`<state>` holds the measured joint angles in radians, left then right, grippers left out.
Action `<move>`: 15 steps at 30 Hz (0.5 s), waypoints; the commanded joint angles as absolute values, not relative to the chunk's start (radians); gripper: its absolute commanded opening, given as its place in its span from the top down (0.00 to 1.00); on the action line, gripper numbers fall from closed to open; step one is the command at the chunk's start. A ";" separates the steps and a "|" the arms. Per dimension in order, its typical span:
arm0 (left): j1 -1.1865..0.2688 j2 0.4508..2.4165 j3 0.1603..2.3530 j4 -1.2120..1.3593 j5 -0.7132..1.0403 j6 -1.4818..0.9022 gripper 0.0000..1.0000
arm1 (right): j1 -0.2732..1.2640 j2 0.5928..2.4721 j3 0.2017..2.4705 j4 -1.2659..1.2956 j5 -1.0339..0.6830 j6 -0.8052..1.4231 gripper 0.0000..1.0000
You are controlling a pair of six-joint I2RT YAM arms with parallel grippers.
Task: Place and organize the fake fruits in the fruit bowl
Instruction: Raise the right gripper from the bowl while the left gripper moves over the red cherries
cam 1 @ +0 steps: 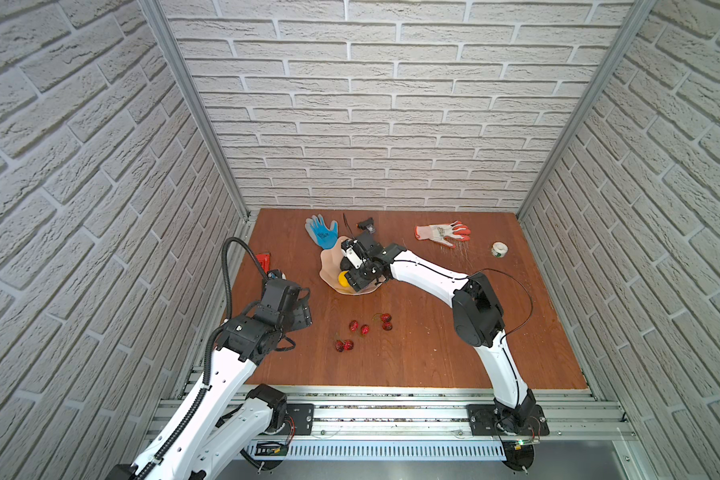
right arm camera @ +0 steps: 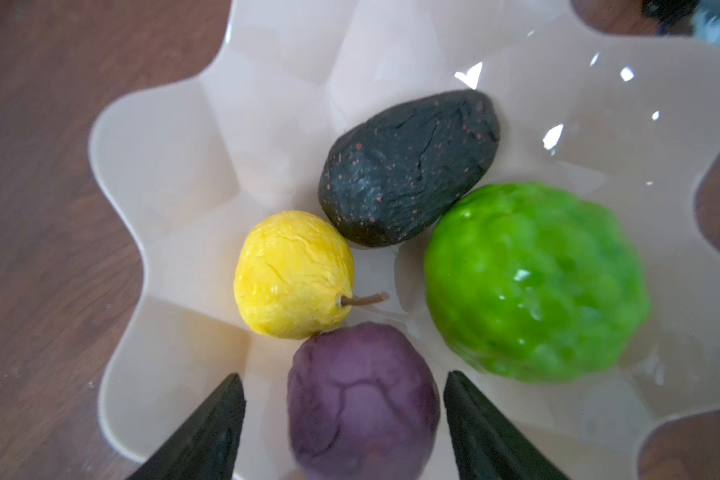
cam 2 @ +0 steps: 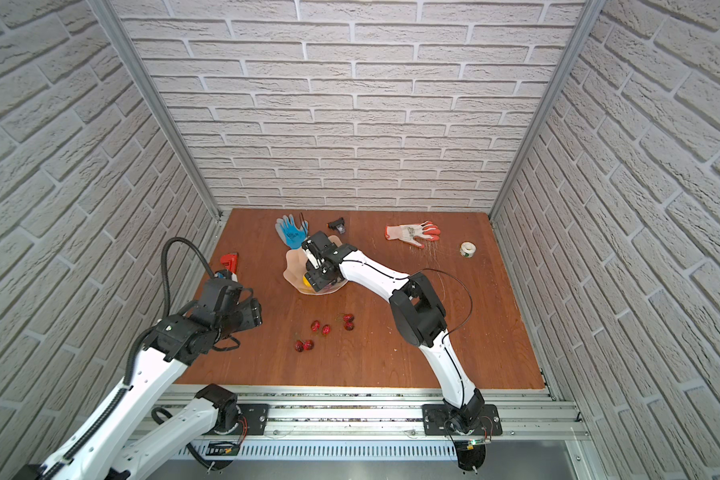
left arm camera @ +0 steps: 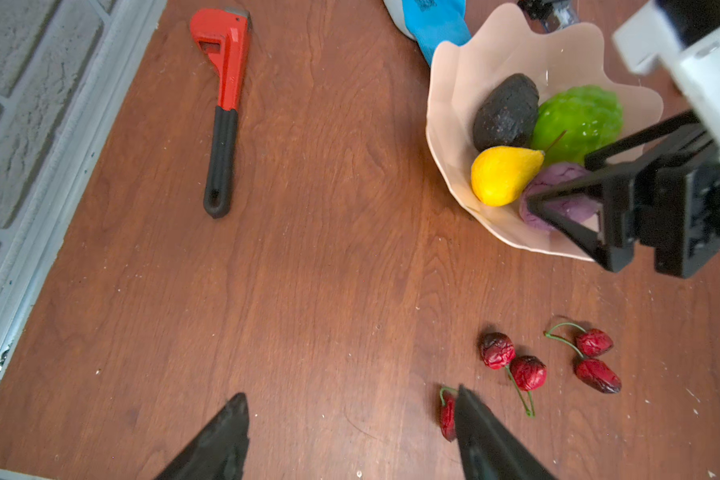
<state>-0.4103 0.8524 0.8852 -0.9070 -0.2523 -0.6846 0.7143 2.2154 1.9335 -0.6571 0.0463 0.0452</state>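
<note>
Purple lumpy fruit [right arm camera: 362,399] sits on the floor of the fruit bowl [right arm camera: 175,174], touching the yellow pear [right arm camera: 292,274]. The right gripper [right arm camera: 341,378] hangs over it with jaws apart, a sliver of bowl showing on each side of the fruit, so nothing is gripped. The dark avocado [right arm camera: 408,166] and the green knobbly ball [right arm camera: 533,282] also lie in the bowl, packed against each other at its centre.

Six red berries [cam 1: 365,329] lie on the table [left arm camera: 308,249] outside the bowl, on its robot-facing side and clear of its rim. The left gripper [left arm camera: 350,392] hovers beside them, farther from the bowl, jaws wide and empty. One of its fingertips overlaps the nearest berry in the left wrist view; contact cannot be confirmed.

Assessment: the berries look light, wrinkled and slightly soft. Thin green stems join some of them in pairs. A stem would likely bend or slip, so the hold belongs across a berry's body, which may bring its partner along. The larger fruits look stiff and light. The bowl's smooth, glossy floor may let rounded pieces roll when nudged.
</note>
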 commanded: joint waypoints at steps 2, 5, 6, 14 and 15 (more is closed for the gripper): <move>-0.405 0.925 0.937 -0.900 -0.160 -0.672 0.23 | 0.716 2.039 1.888 -0.624 0.046 0.018 0.20; -0.407 0.962 0.944 -0.876 -0.086 -0.672 0.23 | 0.721 1.986 1.845 -0.619 0.044 0.018 0.20; -0.408 0.969 0.937 -0.867 -0.062 -0.673 0.23 | 0.723 1.949 1.823 -0.608 0.045 0.019 0.20; -0.500 0.994 0.821 -0.786 0.000 -0.764 0.25 | 0.735 1.711 1.508 -0.468 0.019 0.093 0.22; -0.518 0.992 0.815 -0.788 0.000 -0.775 0.25 | 0.736 1.691 1.479 -0.467 0.015 0.102 0.22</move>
